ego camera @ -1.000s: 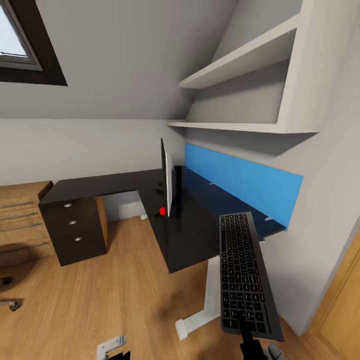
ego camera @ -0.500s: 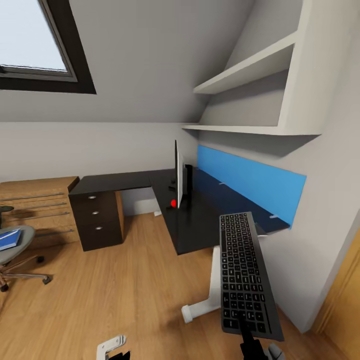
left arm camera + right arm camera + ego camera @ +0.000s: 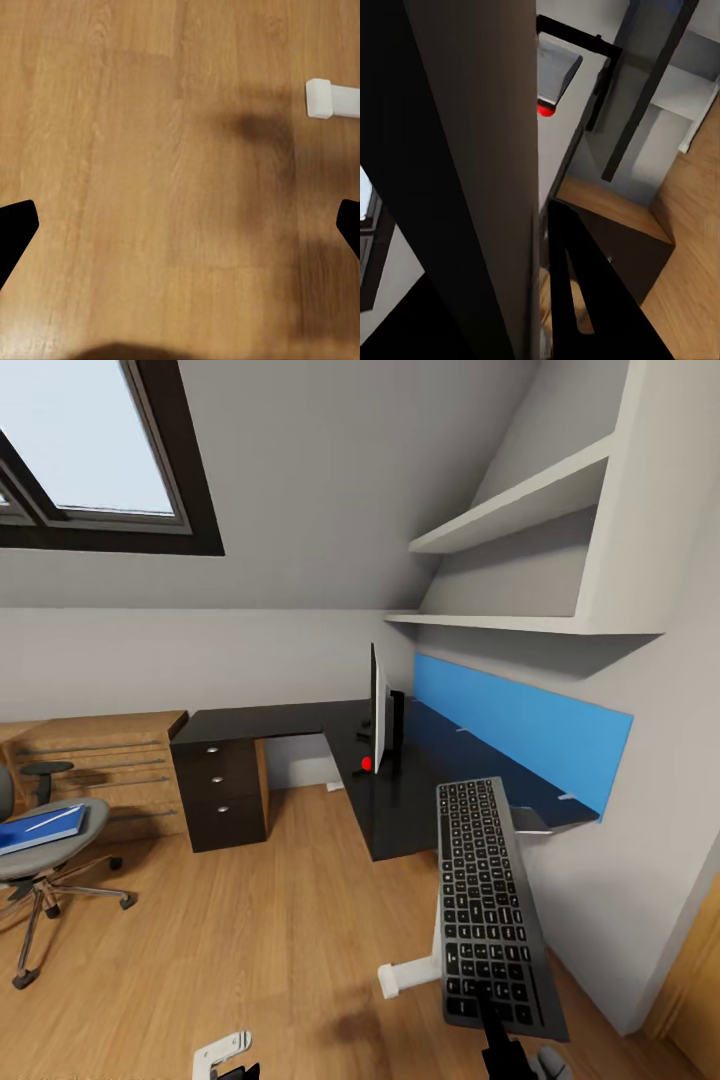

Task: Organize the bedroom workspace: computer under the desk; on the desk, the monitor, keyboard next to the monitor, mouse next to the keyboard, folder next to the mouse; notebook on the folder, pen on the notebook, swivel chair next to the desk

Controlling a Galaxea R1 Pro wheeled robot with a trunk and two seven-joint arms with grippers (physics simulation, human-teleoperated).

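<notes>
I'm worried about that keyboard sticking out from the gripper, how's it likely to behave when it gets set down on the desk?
The keyboard looks stiff: it juts out straight, with no sag. Held near one end by the right gripper, it may lever or twist if nudged. Thin and flat, it should lie steady on the desk, not roll.

The right gripper (image 3: 497,1028) is black, with slim matte fingers above a pale grey wrist housing. The left gripper (image 3: 180,225) has flat black fingertips (image 3: 15,229); a white bracket-like wrist part (image 3: 222,1051) sits behind it.

Swivel chair (image 3: 40,850) cut by frame edge.
</notes>
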